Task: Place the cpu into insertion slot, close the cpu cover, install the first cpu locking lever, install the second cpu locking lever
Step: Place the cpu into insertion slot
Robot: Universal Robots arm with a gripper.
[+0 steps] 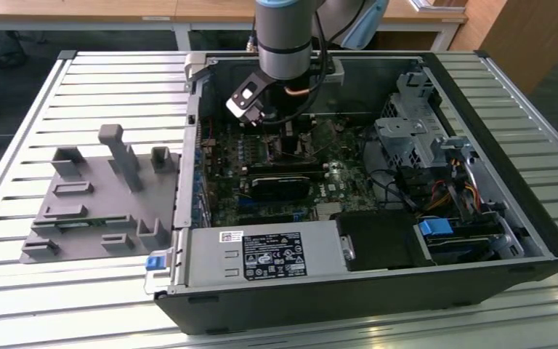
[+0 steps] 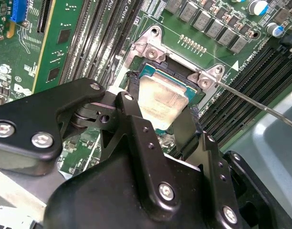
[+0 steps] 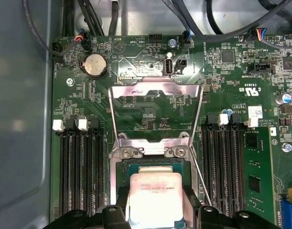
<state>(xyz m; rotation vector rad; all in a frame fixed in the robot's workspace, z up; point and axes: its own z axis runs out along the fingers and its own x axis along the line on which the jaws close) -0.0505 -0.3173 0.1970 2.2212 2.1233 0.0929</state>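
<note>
The cpu (image 2: 162, 101) is held by the tool (image 2: 161, 119) right at the insertion slot (image 2: 158, 70). The cpu cover (image 3: 136, 87) is not shut, and the lever (image 2: 258, 105) is not locked.

Glare whitens the slatted table (image 1: 66, 313) in the exterior view; the computer case (image 1: 376, 291) is shadowed inside; the chip (image 3: 155, 195) (image 2: 162, 98) gleams in both wrist views.
</note>
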